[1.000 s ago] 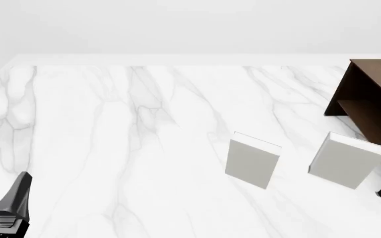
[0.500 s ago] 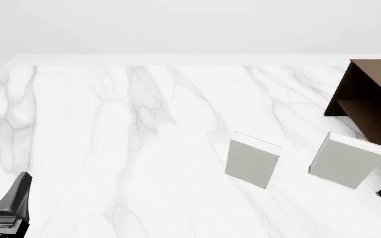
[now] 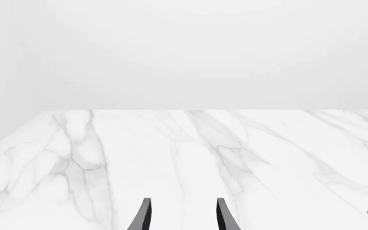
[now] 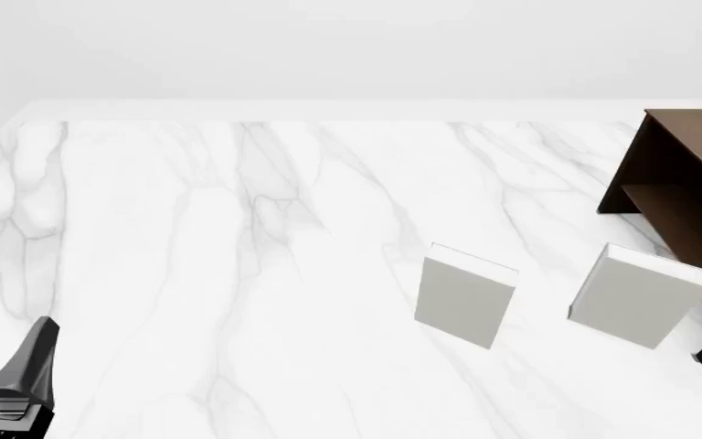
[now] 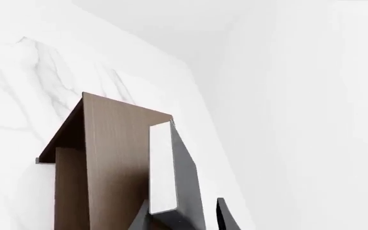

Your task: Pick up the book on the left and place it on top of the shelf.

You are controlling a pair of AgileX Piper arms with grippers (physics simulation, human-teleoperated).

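Only the right wrist view is showing the book (image 5: pixel 174 177), gripped in the right gripper (image 5: pixel 180 218) above the shelf (image 5: pixel 117 158). The front view is showing two pale books (image 4: pixel 464 291) (image 4: pixel 635 297) standing beside the shelf (image 4: pixel 686 197), and the left gripper (image 3: pixel 182 215) hanging open, empty.

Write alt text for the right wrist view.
A thin dark-covered book with white page edges sits between the right gripper fingers, above the flat top of a dark brown wooden shelf. White marble table lies beyond, against a plain pale background.
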